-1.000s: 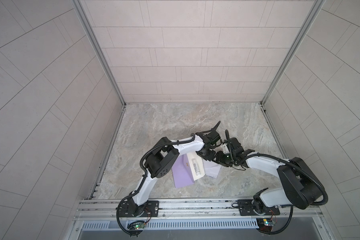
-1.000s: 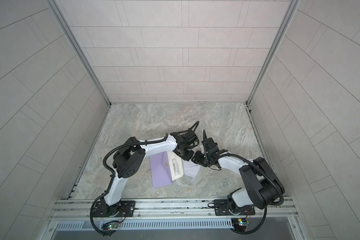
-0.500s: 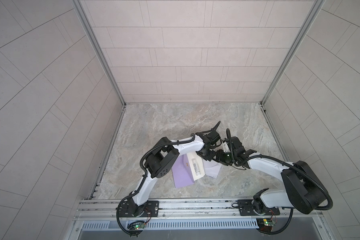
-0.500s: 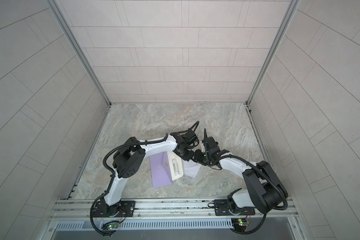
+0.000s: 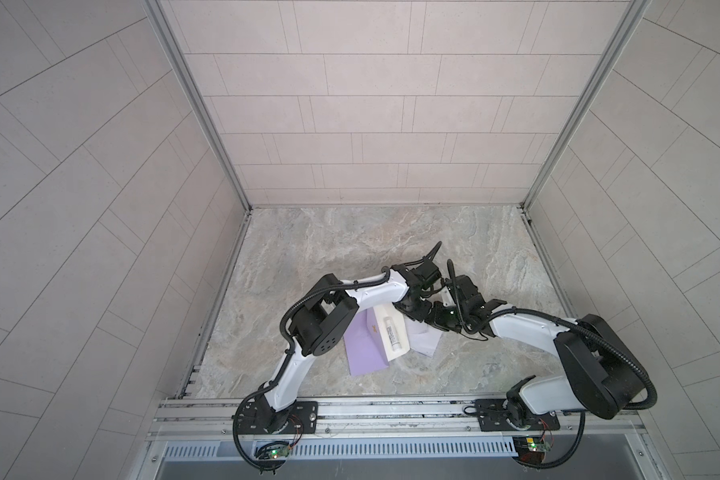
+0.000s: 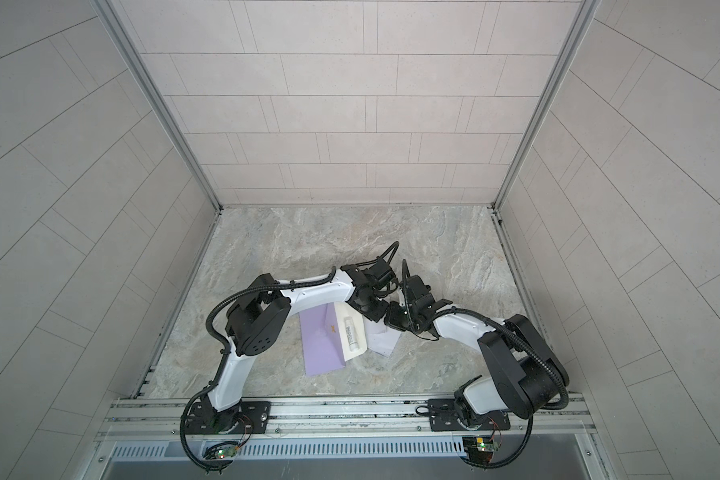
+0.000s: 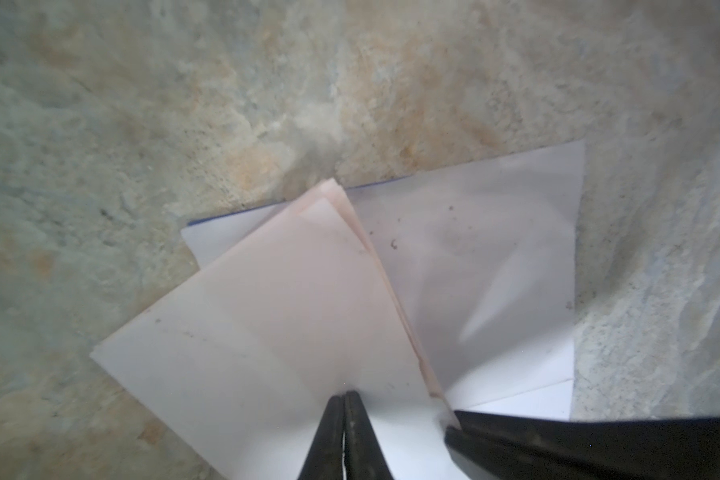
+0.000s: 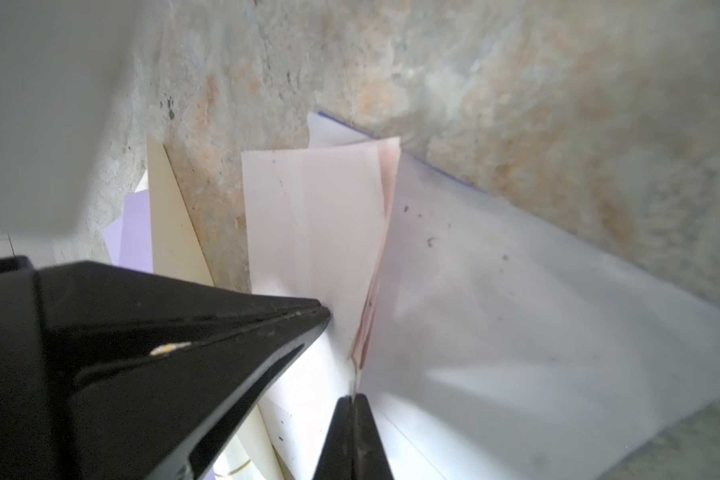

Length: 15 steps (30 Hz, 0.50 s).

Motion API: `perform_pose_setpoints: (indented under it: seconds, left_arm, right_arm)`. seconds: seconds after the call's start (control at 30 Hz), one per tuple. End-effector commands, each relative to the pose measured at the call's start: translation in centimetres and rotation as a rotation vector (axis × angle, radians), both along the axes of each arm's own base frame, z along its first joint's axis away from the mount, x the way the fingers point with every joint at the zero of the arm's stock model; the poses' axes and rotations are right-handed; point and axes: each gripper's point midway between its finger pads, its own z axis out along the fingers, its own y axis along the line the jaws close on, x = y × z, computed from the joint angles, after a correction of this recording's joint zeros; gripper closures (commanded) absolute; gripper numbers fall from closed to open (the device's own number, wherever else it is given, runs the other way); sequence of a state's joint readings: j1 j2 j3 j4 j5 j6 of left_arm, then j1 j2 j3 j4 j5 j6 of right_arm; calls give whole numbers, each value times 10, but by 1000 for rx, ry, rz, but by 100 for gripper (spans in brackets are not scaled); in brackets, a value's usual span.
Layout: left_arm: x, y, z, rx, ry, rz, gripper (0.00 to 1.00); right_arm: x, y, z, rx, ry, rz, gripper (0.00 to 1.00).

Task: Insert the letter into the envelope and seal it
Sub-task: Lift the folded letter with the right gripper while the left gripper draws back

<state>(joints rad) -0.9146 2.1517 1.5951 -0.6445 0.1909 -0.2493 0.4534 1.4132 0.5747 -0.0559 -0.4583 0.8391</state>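
The bench (image 5: 329,249) has a mottled grey-and-tan stone-pattern surface. It is enclosed on three sides by pale tiled walls (image 5: 371,104) that meet at aluminium posts (image 5: 200,108), and both arm bases bolt to a metal rail (image 5: 391,409) along the near edge. We locate the purple envelope (image 5: 366,347) flat near the bench centre. Its long axis runs from the rear wall toward the rail with a slight tilt, and its cream flap (image 5: 402,336) is opened toward the right. A glue stick (image 5: 391,330) lies on the flap, parallel to that axis. The white letter (image 5: 424,340) lies just beside the flap on the right, partly folded, with one panel lifted off the lower sheet. The arms cover too much of it for us to tell its long axis. The left tool (image 7: 344,395) is pinched narrow on the lifted panel, and the right tool (image 8: 353,401) is closed on the letter's fold edge.
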Motion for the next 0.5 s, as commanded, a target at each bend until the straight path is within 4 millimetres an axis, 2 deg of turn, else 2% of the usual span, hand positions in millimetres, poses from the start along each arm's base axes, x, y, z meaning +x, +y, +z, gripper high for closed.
perform_pose_setpoints:
  seconds: [0.0, 0.07, 0.13, 0.23, 0.33, 0.47]
  left_arm:
    - [3, -9, 12, -30, -16, -22, 88]
    - [7, -15, 25, -60, -36, -16, 83]
    - [14, -23, 48, -125, -57, -2, 68]
    - [23, -31, 89, -247, -83, 25, 52]
    - [31, -31, 125, -383, -90, 64, 43]
    - [35, -25, 143, -561, -17, 132, 38]
  right_arm:
    - [10, -6, 15, -36, -70, -30, 100]
    - [9, -14, 21, -65, -93, -42, 100]
    - [7, -22, 31, -84, -125, -54, 100]
    - [3, -30, 49, -75, -181, -54, 100]
    - [-3, -42, 67, -61, -219, -65, 100]
    - [-9, -49, 89, 30, -242, -66, 100]
